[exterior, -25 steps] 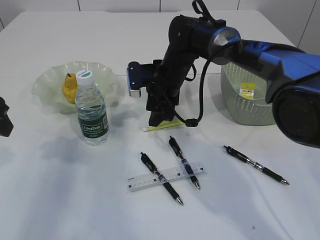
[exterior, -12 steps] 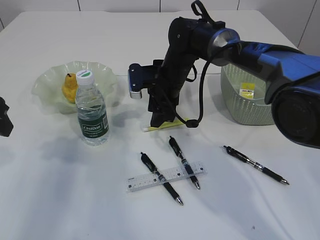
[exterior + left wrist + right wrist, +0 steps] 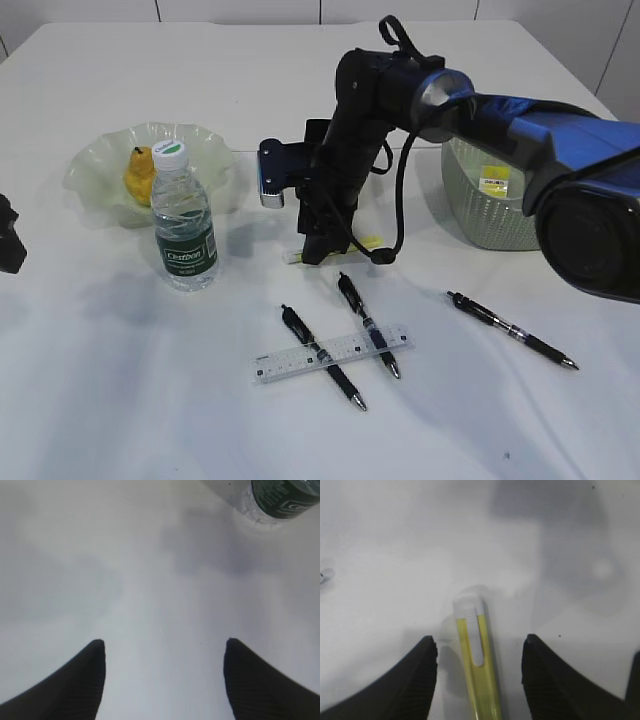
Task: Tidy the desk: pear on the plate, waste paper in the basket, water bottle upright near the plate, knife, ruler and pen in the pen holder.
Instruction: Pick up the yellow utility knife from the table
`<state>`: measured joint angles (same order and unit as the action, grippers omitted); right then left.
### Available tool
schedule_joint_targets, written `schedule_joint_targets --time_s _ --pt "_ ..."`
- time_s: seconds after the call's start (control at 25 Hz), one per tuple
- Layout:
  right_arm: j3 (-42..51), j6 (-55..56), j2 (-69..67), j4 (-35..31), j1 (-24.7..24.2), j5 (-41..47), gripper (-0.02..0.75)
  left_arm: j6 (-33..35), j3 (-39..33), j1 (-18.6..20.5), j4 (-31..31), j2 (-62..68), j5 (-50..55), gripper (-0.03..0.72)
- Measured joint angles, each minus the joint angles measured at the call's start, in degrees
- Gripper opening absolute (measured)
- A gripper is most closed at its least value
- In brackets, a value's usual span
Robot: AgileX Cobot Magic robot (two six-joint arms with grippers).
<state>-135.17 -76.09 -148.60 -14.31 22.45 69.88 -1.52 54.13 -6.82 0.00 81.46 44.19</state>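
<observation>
Two fingers of the right gripper point(image 3: 479, 652) stand open astride the yellow knife point(image 3: 479, 665), which lies flat on the table point(image 3: 120, 380) — gripping nothing yet, lined up to pinch its narrow sides. Left gripper point(image 3: 164, 652) hangs open, empty, beside the bottle point(image 3: 272, 500).

A broad white matte desk point(image 3: 120, 400) fills nearly the whole exterior view, its far edge running across the top and its far right corner just inside the frame. Beyond that far edge stands a pale wall of what may be large white panels point(image 3: 240, 10) split by thin dark vertical seams. Soft, even light leaves only faint grey shadows on the desk surface.
</observation>
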Motion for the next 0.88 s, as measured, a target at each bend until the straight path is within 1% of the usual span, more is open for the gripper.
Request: schedule_joint_targets --time_s 0.88 --pt "0.0 0.0 -1.28 -0.33 0.0 0.0 0.41 0.0 0.0 0.0 0.0 0.0 0.0 0.519"
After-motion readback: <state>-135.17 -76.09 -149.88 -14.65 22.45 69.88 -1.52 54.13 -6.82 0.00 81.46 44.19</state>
